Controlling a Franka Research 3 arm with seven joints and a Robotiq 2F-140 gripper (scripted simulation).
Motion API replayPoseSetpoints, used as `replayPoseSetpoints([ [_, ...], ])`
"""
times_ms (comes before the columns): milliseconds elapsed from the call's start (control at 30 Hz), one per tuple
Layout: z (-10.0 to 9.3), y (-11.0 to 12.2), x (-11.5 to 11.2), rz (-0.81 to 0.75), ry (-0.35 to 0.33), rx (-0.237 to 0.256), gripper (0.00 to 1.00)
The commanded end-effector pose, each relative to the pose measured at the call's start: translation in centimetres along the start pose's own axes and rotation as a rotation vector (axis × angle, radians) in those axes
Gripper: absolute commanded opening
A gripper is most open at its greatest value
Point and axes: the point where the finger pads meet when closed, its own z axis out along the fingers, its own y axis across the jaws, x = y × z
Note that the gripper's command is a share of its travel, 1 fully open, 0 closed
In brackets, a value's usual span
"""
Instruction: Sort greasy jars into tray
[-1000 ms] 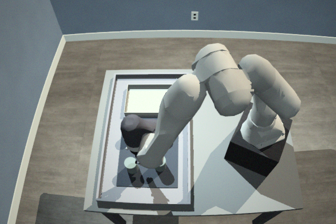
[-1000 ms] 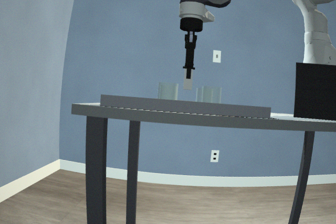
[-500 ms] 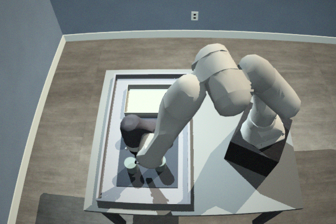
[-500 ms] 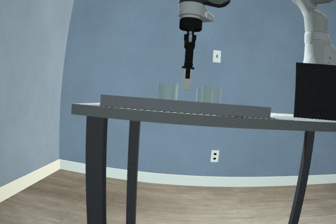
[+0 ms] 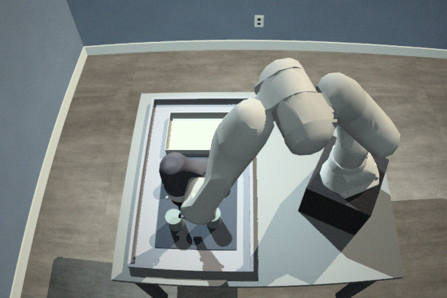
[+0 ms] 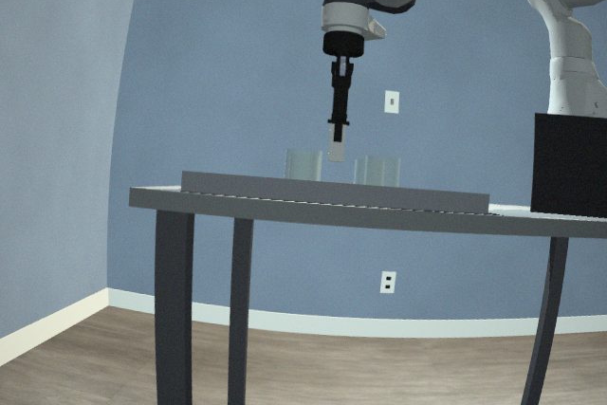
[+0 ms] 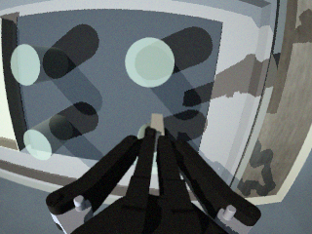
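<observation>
Fingers (image 5: 180, 216) (image 6: 336, 150), 1 pr.: shut narrow, nil held, tips between two jars. Likely push target, clear jar (image 5: 216, 220) (image 6: 383, 171) (image 7: 149, 62): mouth down on mat (image 5: 196, 244) (image 7: 112, 39), approx. 7 o'clock of tips, wrist view; long axis vert. Tray (image 5: 195, 152) (image 7: 11, 88): approx. 9 o'clock.

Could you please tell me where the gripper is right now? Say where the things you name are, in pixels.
In the exterior view, the gripper (image 6: 336, 153) (image 7: 156, 122) hangs shut above the mat, its fingertips between the jar on the left (image 6: 303, 164) and the overlapping jars (image 6: 382, 171) on the right.
</observation>
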Motion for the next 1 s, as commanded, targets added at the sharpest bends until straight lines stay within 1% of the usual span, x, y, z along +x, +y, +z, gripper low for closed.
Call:
replayPoseSetpoints([
  [0, 0.06, -0.07, 0.00, -0.003, 0.003, 0.000, 0.00],
  [967, 0.07, -0.07, -0.33, -0.003, 0.003, 0.000, 0.00],
])
